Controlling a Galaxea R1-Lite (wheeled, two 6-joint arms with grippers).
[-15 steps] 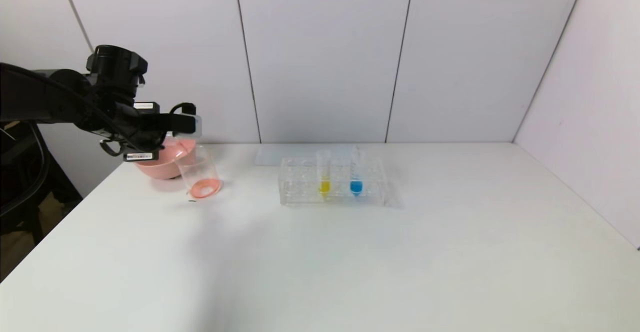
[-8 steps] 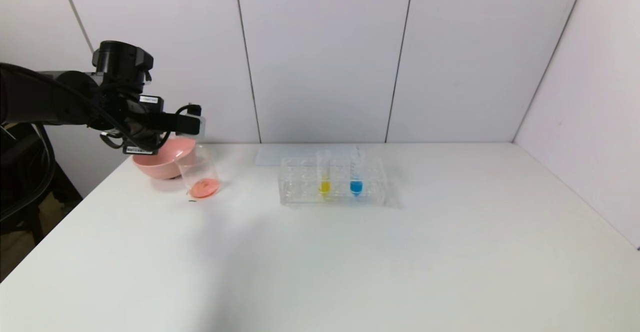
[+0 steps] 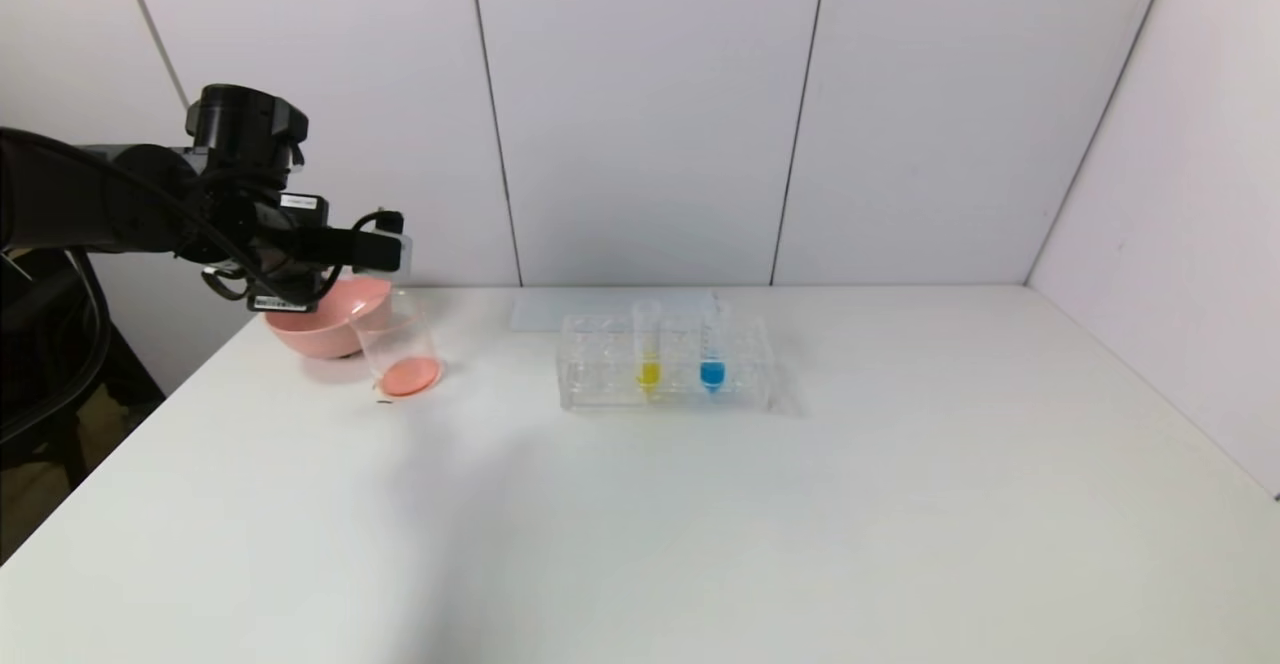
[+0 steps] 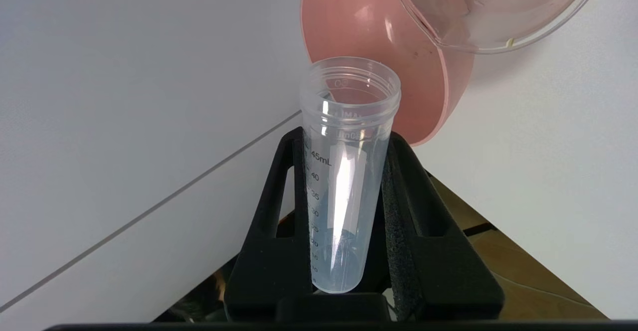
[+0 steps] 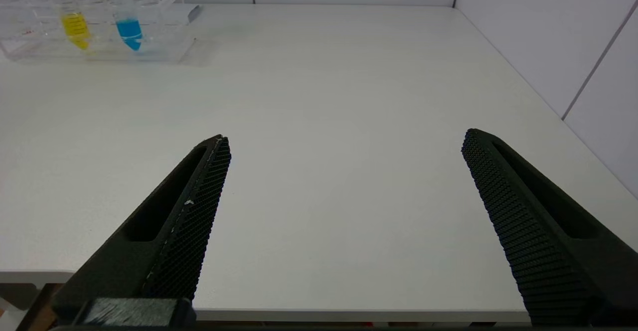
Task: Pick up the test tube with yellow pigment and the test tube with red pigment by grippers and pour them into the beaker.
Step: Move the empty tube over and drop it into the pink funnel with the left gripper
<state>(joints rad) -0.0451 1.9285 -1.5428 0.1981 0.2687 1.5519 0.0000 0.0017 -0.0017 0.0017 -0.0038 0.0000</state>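
Now, line by line from the claw outward:

Left claw (image 4: pixel 344 211): clamped tight on the red tube (image 4: pixel 344 171), pads against its sides near the rounded end. The tube slants well off level, mouth out past the fingertips.
Red tube: looks drained; no colour shows inside it in the wrist view, so the pour seems finished.
Claw position: in the head view the left claw (image 3: pixel 385 252) hangs at about 9 o'clock of the scene, just above the pink bowl.
Beaker (image 3: pixel 398 344): stands on the bench (image 3: pixel 700 504) off to the side of the tube's mouth, not under it to catch the stream. A pink-red pool covers its bottom.
Bowl (image 3: pixel 315 329): pink, touching or just beside the beaker, at about 10 o'clock from it.
Rack (image 3: pixel 665 374): clear, near the middle of the bench, at about 3 o'clock from the beaker, well apart. It keeps the tubes upright.
Yellow tube (image 3: pixel 648 349): upright in the rack, not yet picked up.
Blue tube (image 3: pixel 712 349): just beside it at 3 o'clock; no part of the job.
Right claw (image 5: pixel 344 221): spread wide and empty, low over the near right of the bench, likely parked.
Progress: I'd judge red done, yellow pending.
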